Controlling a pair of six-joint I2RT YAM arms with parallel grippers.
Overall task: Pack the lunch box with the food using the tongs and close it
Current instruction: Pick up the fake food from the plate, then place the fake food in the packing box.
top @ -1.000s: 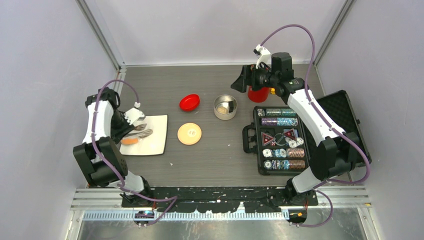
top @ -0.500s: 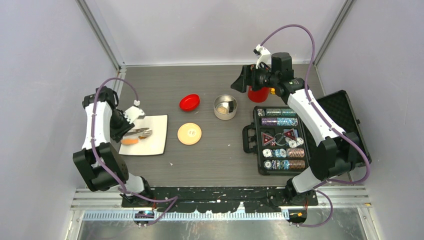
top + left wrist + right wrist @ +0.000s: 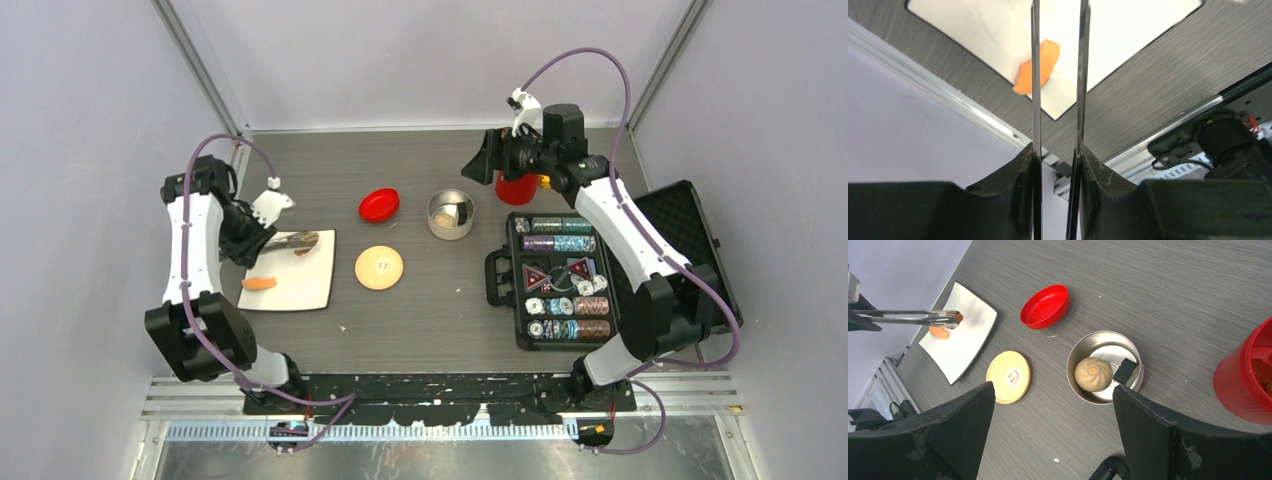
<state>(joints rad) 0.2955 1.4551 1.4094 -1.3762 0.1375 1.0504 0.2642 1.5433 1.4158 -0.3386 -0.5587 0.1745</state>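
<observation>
My left gripper (image 3: 255, 238) (image 3: 1058, 150) is shut on the silver tongs (image 3: 285, 243) (image 3: 1035, 100) (image 3: 908, 316), one finger pressing each arm. The tongs' tips pinch a small brown piece of food (image 3: 309, 240) (image 3: 957, 317) above the white plate (image 3: 305, 285) (image 3: 970, 337). An orange piece (image 3: 260, 283) (image 3: 1045, 62) (image 3: 939, 333) lies on the plate below. The steel lunch box (image 3: 451, 231) (image 3: 1075, 387) stands at centre back, holding a tan bun (image 3: 1093, 374) and a dark piece (image 3: 1126, 371). Its tan lid (image 3: 379, 267) (image 3: 1008, 376) lies flat beside the plate. My right gripper (image 3: 485, 160) (image 3: 1053, 387) hangs open above the box.
A red bowl (image 3: 380, 204) (image 3: 1045, 306) sits behind the lid. A red cup (image 3: 516, 187) (image 3: 1248, 375) stands under my right wrist. An open black case of poker chips (image 3: 560, 280) fills the right side. Walls enclose left, right and back.
The tongs closed on the brown piece, and my left arm carried them up and toward the back of the plate. The right arm has not moved.
</observation>
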